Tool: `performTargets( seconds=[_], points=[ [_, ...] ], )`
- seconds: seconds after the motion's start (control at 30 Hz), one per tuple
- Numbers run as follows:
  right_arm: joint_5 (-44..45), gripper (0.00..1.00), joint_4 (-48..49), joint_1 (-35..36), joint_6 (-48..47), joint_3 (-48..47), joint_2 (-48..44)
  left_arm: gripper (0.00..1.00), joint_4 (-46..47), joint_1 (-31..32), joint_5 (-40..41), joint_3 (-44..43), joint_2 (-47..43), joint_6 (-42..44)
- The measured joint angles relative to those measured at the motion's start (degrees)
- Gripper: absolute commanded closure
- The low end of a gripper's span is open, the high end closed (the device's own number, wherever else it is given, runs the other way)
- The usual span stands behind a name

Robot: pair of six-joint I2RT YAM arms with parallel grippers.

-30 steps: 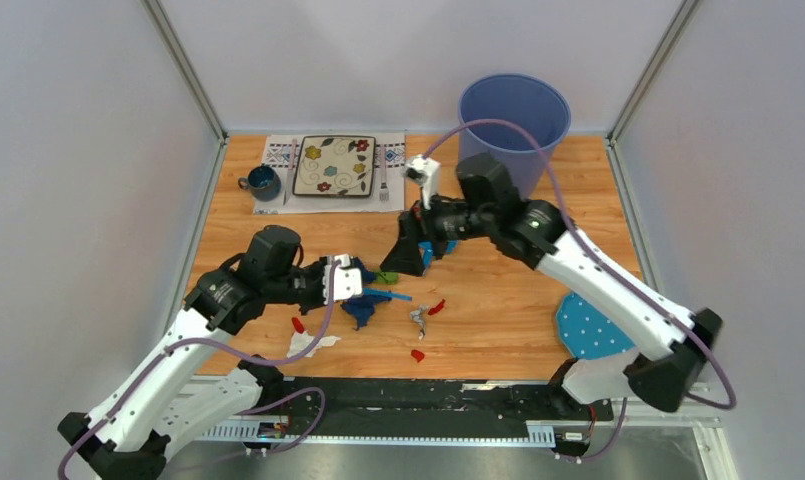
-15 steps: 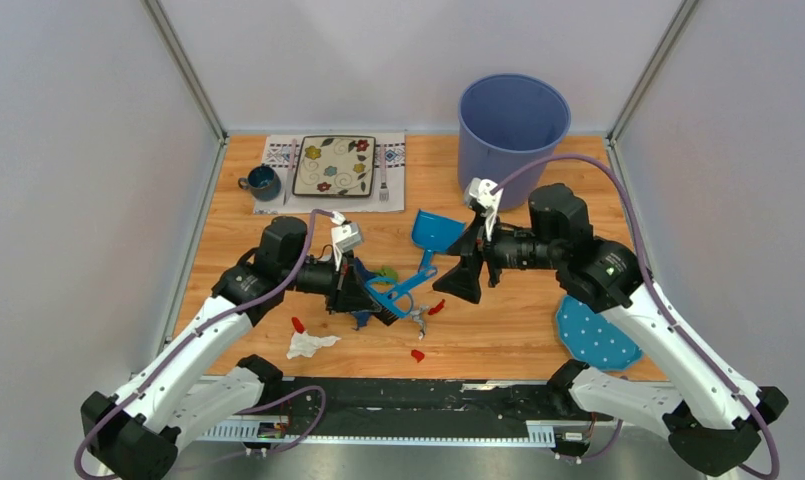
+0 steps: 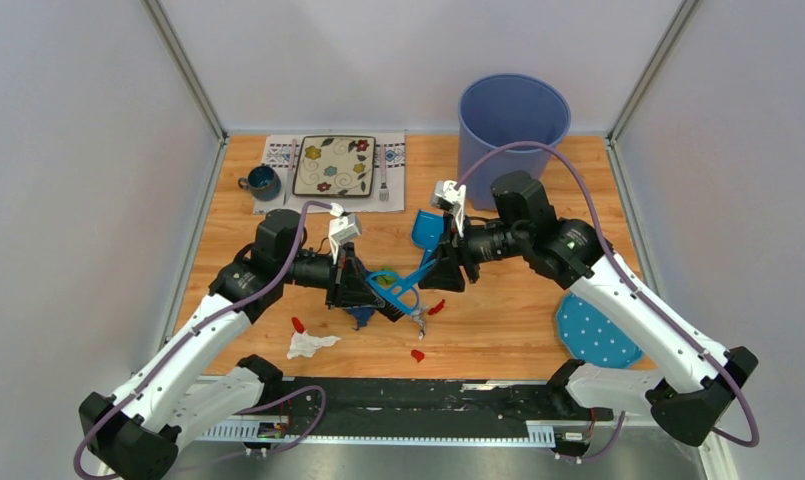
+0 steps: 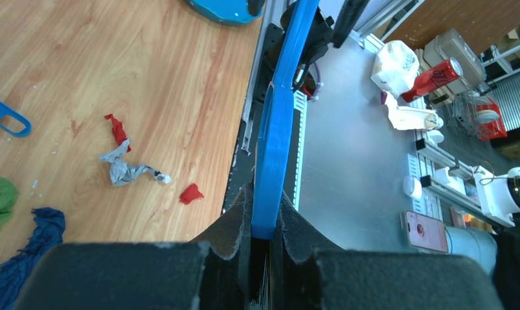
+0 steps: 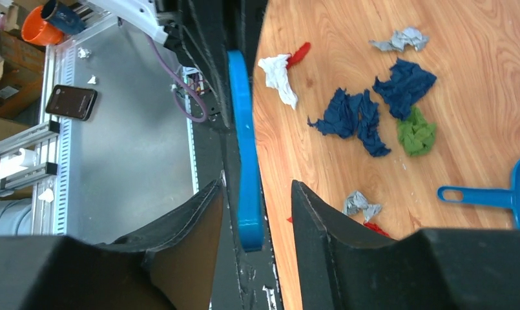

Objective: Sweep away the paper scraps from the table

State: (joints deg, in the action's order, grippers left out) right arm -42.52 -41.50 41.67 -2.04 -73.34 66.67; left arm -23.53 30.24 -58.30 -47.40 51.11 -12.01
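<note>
My left gripper [image 3: 370, 290] [image 4: 265, 194] is shut on a flat blue brush handle [image 4: 280, 110] that runs out toward the right arm. The handle's far end [image 5: 247, 194] lies between the fingers of my right gripper [image 3: 441, 272] [image 5: 254, 187], which stand open with a gap on each side. Paper scraps lie on the table [image 3: 508, 310] below both grippers: green [image 3: 386, 275], dark blue [image 3: 360, 316] [image 5: 347, 115], silver-grey [image 3: 418, 318] [image 4: 128, 169], red [image 3: 416, 354] [image 4: 191, 193] and white [image 3: 308, 345] [image 5: 278, 74].
A blue dustpan [image 3: 428, 229] lies on the table just behind the grippers, its handle pointing to the scraps. A blue bin [image 3: 513, 120] stands at the back right. A flowered plate [image 3: 334, 165], mug [image 3: 263, 182] and placemat [image 3: 278, 152] sit at the back left. A polka-dot plate [image 3: 590, 330] lies front right.
The right gripper left the dustpan, swung right, then came back left onto the brush handle's end with its jaws narrowing. The left gripper turned the brush toward it.
</note>
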Motion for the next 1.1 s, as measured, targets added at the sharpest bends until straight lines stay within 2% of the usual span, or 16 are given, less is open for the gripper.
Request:
performTargets(
  seconds=[0.1,0.27,0.37,0.47,0.57,0.63,0.73,0.77,0.83,1.03,1.07,1.1],
  points=[
    [-0.9,0.56,0.5,0.3,0.0,-1.4,0.0,1.00,0.0,0.0,-0.1,-0.1,0.2,0.1],
    [-1.4,0.75,0.6,0.6,-0.2,-1.7,0.0,1.00,-0.3,0.0,-0.2,-1.1,0.5,0.1],
    [-1.4,0.78,0.5,0.7,-0.3,-2.0,0.1,1.00,-0.5,0.0,-0.4,-2.1,0.6,0.2],
    [-1.5,0.64,0.5,0.7,-0.4,-2.7,0.4,1.00,-0.8,0.0,-0.8,-3.1,0.7,0.5],
    [-1.5,0.65,0.5,0.7,-0.5,-3.1,0.5,1.00,-1.2,0.0,-1.3,-3.2,0.8,0.6],
    [-1.5,0.70,0.4,0.8,-0.6,-3.6,0.5,1.00,-1.6,0.0,-1.6,-3.2,0.9,0.6],
    [-1.6,0.85,0.4,0.9,-0.9,-4.4,0.6,1.00,-1.7,0.0,-1.8,-3.2,0.9,0.7],
    [-1.7,0.93,0.4,0.9,-0.9,-4.6,0.7,1.00,-1.7,0.0,-1.9,-3.2,1.0,0.7],
    [-1.7,1.00,0.3,1.0,-0.8,-4.7,0.8,1.00,-1.7,0.0,-1.9,-3.2,1.1,0.7],
    [-1.5,1.00,0.5,1.1,-0.8,-4.2,0.6,1.00,-2.2,0.0,-1.9,-3.2,1.3,0.8],
    [-1.2,1.00,0.6,1.1,-0.8,-4.0,0.5,0.94,-2.2,0.0,-1.6,-3.2,1.3,0.8],
    [-0.6,1.00,0.7,1.1,-0.8,-3.8,0.3,0.76,-2.2,0.0,-1.1,-3.2,1.4,0.8]
  ],
)
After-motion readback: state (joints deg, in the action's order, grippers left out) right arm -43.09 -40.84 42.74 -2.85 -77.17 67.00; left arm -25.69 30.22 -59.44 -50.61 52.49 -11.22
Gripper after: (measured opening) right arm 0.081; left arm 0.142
